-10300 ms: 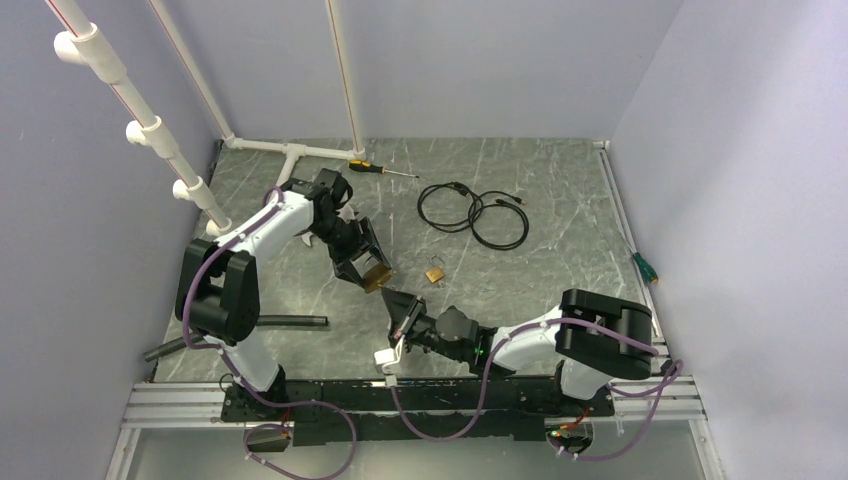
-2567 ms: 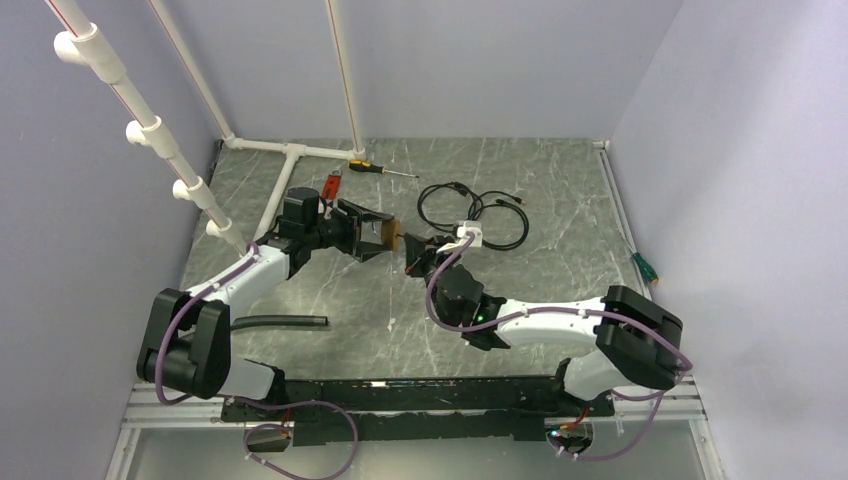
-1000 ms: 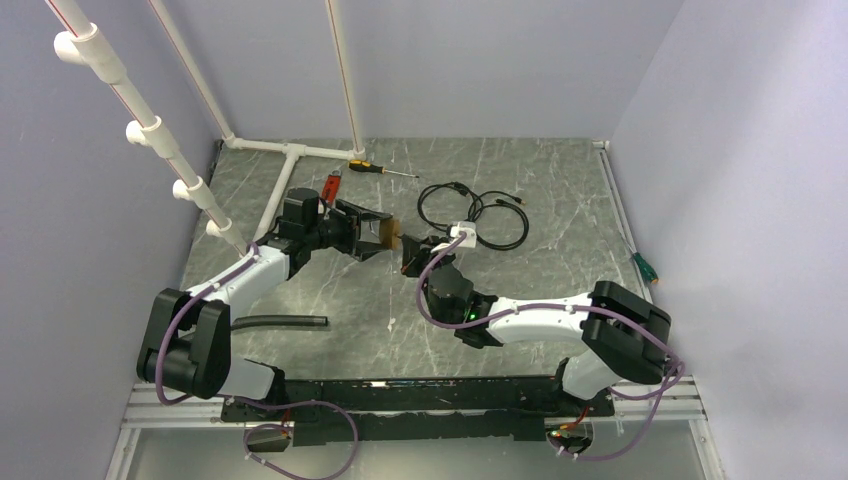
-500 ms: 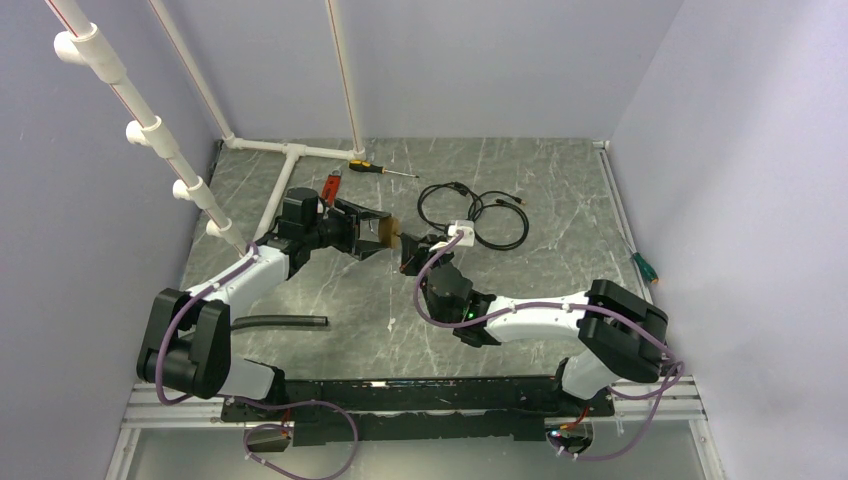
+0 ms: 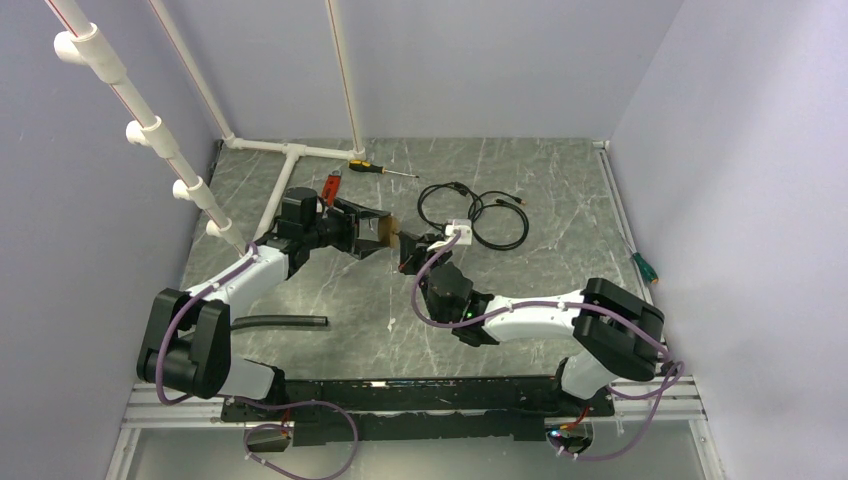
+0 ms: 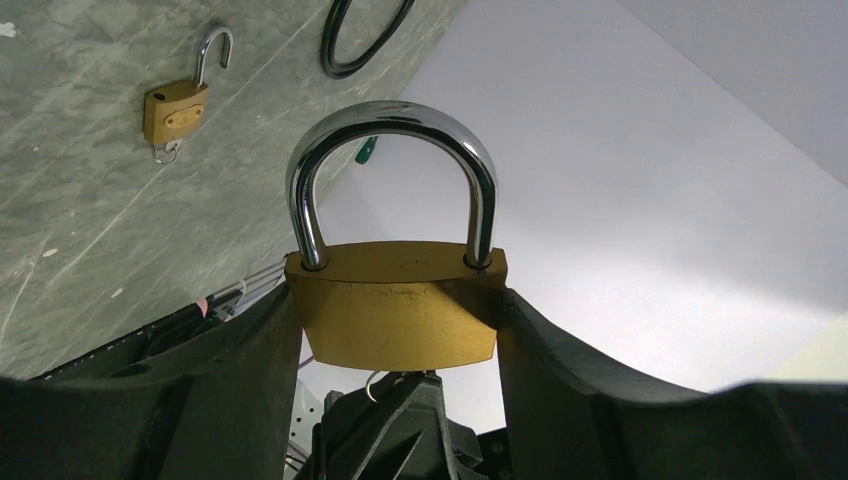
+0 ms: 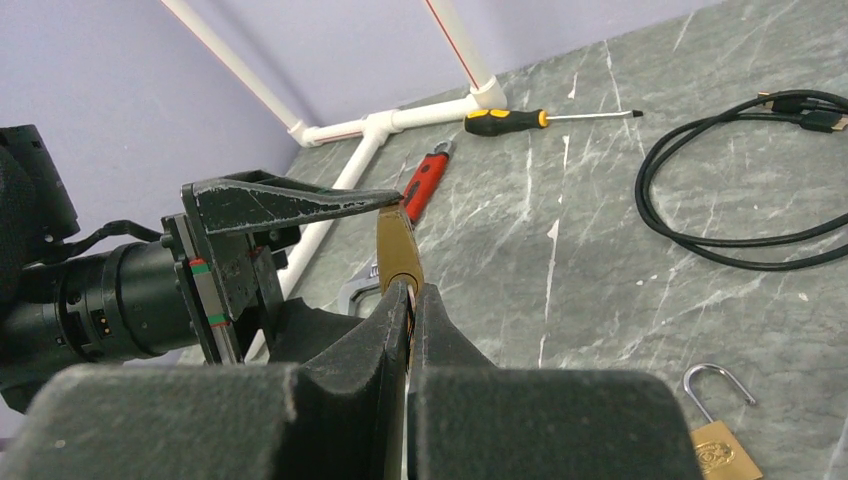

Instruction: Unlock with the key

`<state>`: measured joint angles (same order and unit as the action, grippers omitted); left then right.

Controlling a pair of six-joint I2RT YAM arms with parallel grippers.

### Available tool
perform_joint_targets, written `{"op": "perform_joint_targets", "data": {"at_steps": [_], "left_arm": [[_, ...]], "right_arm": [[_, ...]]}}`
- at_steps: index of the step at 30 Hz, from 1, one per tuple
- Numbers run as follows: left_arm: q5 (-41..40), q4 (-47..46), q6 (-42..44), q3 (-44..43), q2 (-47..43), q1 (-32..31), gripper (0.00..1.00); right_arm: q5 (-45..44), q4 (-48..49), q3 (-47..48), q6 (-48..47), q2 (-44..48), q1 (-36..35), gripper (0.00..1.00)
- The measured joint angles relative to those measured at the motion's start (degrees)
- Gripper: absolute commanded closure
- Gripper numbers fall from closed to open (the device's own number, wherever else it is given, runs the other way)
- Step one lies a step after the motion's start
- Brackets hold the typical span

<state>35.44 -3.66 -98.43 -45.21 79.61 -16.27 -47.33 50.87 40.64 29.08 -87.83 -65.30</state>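
My right arm (image 5: 530,310) has edged nearer; right jaws pinch the key (image 6: 378,382) beneath the padlock (image 6: 400,310), which left jaws clamp.

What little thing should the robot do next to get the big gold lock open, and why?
Probably twist the right gripper gently to turn the key. It is shut right at the bottom of the padlock, opposite the shackle, while the left gripper clamps the body. The shackle is not yet open. The key itself is mostly hidden, so if it won't turn, push in first.
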Motion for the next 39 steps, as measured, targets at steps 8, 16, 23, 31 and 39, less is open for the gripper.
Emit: {"op": "perform_joint_targets", "data": {"at_steps": [8, 16, 23, 31, 39], "left_arm": [[-0.83, -2.32, -1.46, 1.81, 0.00, 0.22, 1.00], [-1.99, -2.08, -1.73, 1.92, 0.00, 0.28, 1.00], [-2.51, -1.81, -1.95, 1.92, -0.09, 0.35, 1.00], [-3.67, -1.29, -1.92, 1.92, -1.51, 0.35, 1.00], [-5.14, 1.46, -1.16, 1.92, -4.46, 0.35, 1.00]], "right_arm": [[-0.85, 1.46, 0.39, -0.55, -2.05, -0.09, 1.00], [-4.13, 3.98, 2.78, -2.64, -6.47, -0.94, 1.00], [-7.21, 11.41, 4.55, -8.22, -11.72, -1.99, 1.00], [-7.26, 16.87, 4.63, -10.99, -13.38, -2.25, 1.00], [-2.29, 17.03, 3.65, -10.95, -12.13, -1.60, 0.69]]}}
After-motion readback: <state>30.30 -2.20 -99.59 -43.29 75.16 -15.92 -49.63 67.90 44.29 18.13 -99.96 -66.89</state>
